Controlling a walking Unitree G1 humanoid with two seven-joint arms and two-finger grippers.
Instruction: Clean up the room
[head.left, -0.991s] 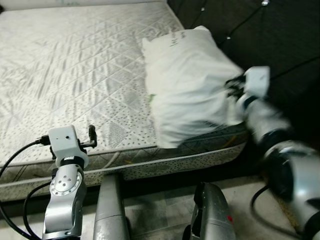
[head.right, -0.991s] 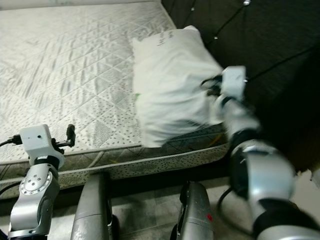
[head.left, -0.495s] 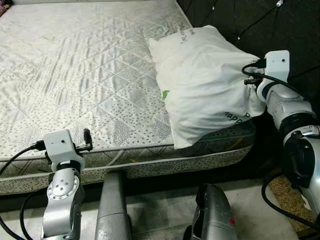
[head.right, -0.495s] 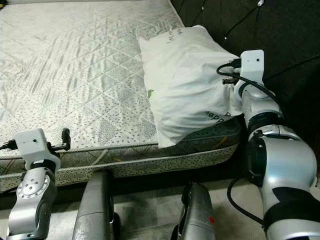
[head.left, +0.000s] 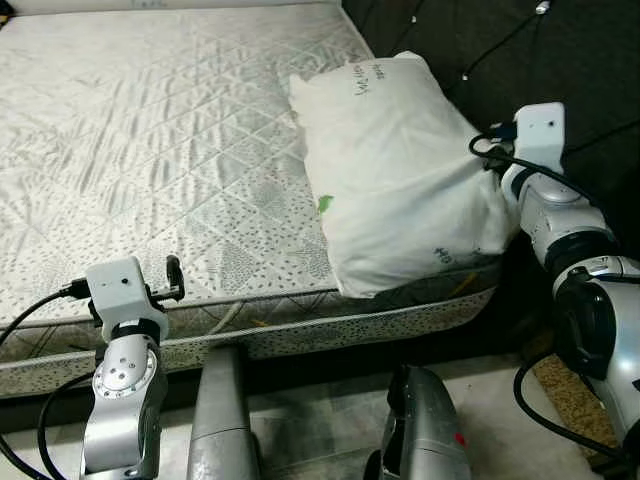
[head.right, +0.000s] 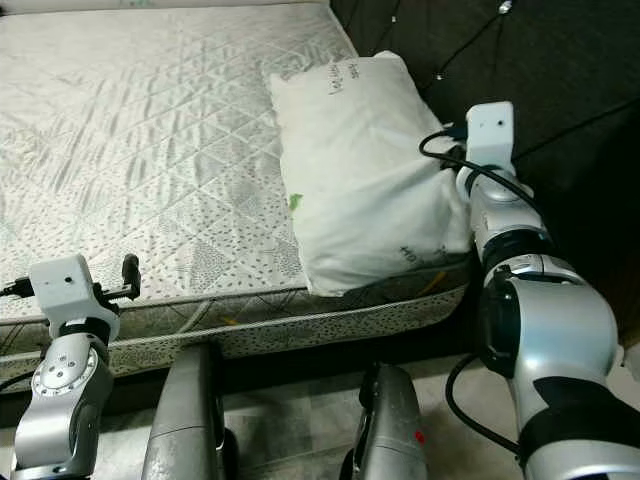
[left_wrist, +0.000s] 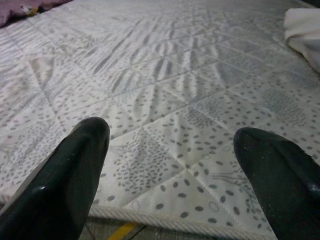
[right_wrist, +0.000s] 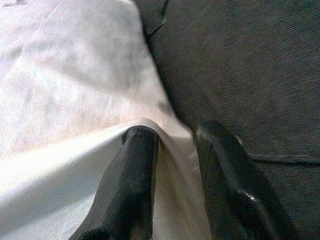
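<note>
Right wrist view shows our right gripper (right_wrist: 172, 150) with its two black fingers (right_wrist: 131, 180) drawn close on a fold of the white pillow (head.left: 400, 185), the cloth pinched between them beside the dark headboard (head.left: 560, 50). From the head camera the pillow lies at the head end of the bed (head.left: 150, 150), its far side against the headboard and its near corner hanging a little over the mattress edge.

Compared with a second ago, the pillow has changed little: then it already lay on the mattress, much as now. Our right arm has moved a little.

We judge the pillow is nearly placed, and the step left is to let go of the fold and withdraw.

Our left gripper (left_wrist: 170, 165) hangs at the near edge of the mattress, fingers spread wide and holding nothing.
</note>
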